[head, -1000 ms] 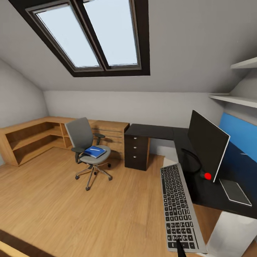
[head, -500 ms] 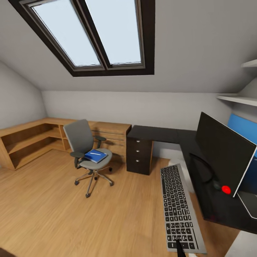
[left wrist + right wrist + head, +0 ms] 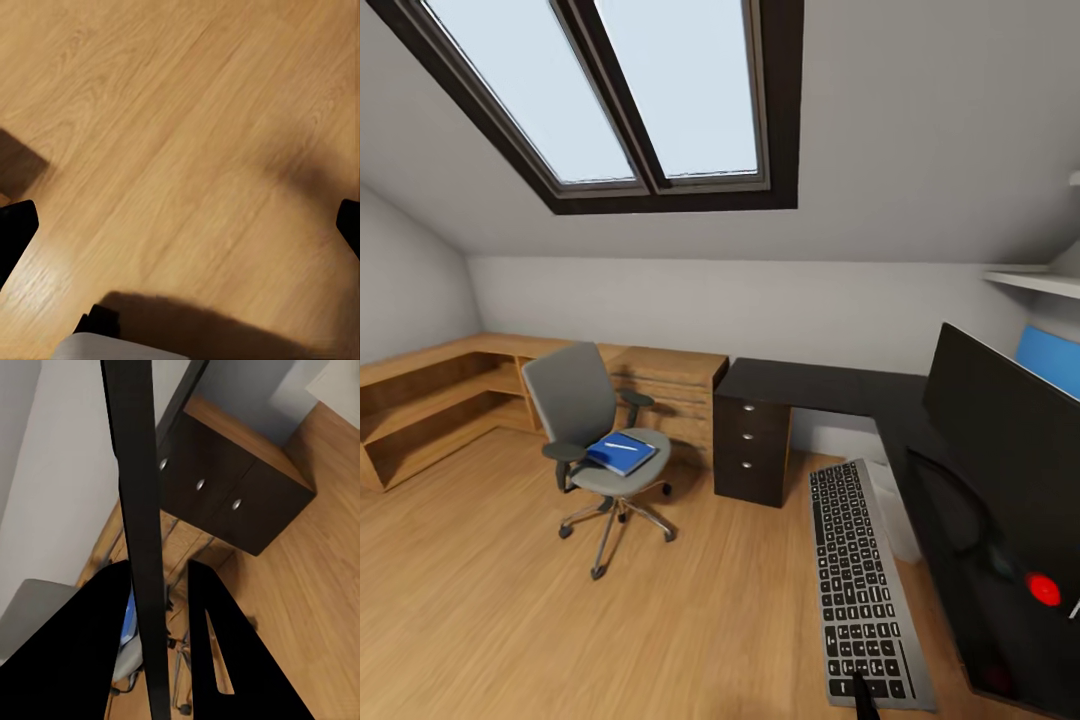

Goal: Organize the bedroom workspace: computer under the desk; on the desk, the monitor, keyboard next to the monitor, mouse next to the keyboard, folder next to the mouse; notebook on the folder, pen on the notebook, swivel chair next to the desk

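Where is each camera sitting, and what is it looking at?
Head view: up on the robot's head, looking down the bedroom at the swivel chair, desk and the keyboard held out in front.
Left wrist view: on the left arm, facing the wooden floor; the left gripper fingertips show at both edges.
Right wrist view: on the right arm; the right gripper pinches the keyboard edge-on.
Shared: head and right wrist views both show the keyboard, the desk drawers and the chair.

Matt black desk (image 3: 815,382) on smooth wood floor (image 3: 510,600) (chair base (image 3: 615,515) chrome).
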Available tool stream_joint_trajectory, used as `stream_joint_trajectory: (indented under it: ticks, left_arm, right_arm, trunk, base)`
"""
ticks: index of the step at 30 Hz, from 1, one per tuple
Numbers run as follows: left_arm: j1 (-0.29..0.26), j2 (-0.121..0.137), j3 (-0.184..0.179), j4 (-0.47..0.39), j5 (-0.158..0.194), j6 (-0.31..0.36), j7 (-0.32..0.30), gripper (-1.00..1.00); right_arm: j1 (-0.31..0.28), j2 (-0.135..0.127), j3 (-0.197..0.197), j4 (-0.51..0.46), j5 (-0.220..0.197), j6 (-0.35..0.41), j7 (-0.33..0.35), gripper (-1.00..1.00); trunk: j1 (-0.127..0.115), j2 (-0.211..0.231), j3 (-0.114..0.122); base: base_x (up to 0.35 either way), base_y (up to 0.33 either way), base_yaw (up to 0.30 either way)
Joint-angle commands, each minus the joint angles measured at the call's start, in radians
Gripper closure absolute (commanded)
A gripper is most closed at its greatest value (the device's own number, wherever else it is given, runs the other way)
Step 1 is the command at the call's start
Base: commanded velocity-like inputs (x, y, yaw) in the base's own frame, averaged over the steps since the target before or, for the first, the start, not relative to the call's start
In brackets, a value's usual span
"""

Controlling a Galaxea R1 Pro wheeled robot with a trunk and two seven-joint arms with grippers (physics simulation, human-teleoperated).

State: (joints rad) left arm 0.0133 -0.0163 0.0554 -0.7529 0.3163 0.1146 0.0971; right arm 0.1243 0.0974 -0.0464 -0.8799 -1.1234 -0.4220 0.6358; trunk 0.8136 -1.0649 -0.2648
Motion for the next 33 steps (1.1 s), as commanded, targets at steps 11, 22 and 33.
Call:
stream_joint_trajectory:
  ticks: [11,22,33]
  left_arm:
    - [0.001,-0.001,0.001,-0.003,0.010,0.007,0.003,-1.00]
    - [0.001,-0.001,0.001,-0.003,0.010,0.007,0.003,-1.00]
    - [0.001,-0.001,0.001,-0.003,0.010,0.007,0.003,-1.00]
  right_arm:
    - [0.000,0.000,-0.001,-0.001,-0.009,0.003,0.008,1.00]
    - [0.000,-0.001,-0.001,-0.002,-0.010,0.003,0.008,1.00]
    - [0.000,-0.001,-0.002,-0.002,-0.011,0.003,0.008,1.00]
  trunk:
    - [-0.041,0.077,0.034]
    - [-0.084,0.154,0.068]
    - [-0.126,0.231,0.103]
  base:
    - [0.332,0.000,0.000]
    - [0.332,0.000,0.000]
    - [0.332,0.000,0.000]
